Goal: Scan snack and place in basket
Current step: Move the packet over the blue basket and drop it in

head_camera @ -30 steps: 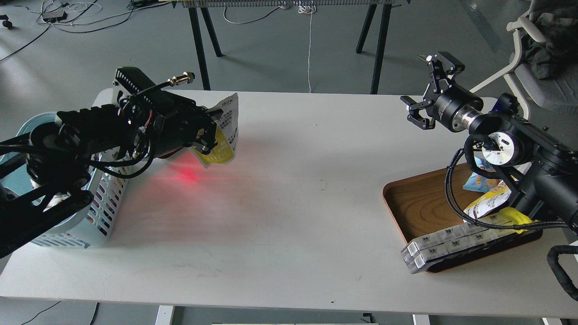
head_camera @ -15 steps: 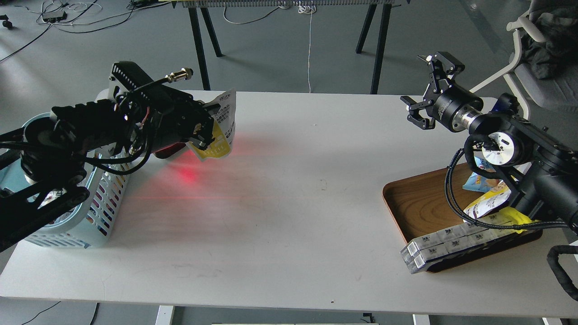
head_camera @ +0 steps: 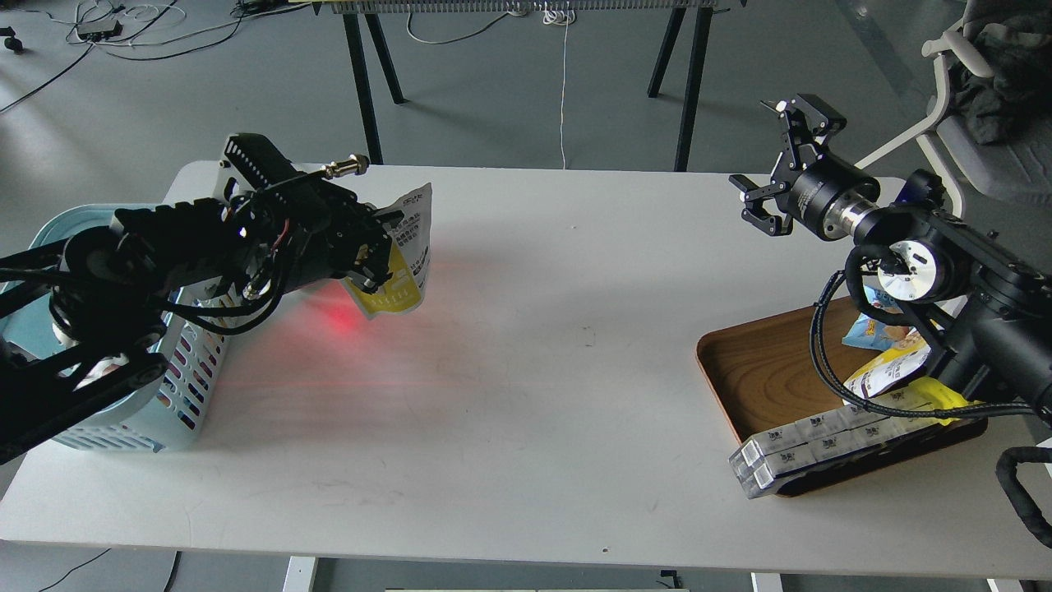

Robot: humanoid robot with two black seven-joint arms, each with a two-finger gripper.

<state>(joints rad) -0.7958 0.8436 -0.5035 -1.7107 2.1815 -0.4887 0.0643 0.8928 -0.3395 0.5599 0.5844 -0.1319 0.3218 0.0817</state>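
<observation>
Left end effector (head_camera: 374, 259) gripping snack (head_camera: 403, 255)

White surface (head_camera: 526, 395) carrying blue basket (head_camera: 185, 386) at left edge, wooden tray (head_camera: 756, 378) at right, red glow between.

L hand (head_camera: 380, 256) clamps a flat yellow-and-white snack pouch w/ dark print (head_camera: 403, 251) above the white worktop (head_camera: 526, 370), just right of the light blue slotted plastic basket (head_camera: 185, 370); red glow on worktop below pouch; R hand (head_camera: 781, 164) raised w/ fingers apart, nothing in it, behind brown wooden tray (head_camera: 756, 370) of snack packs.
</observation>
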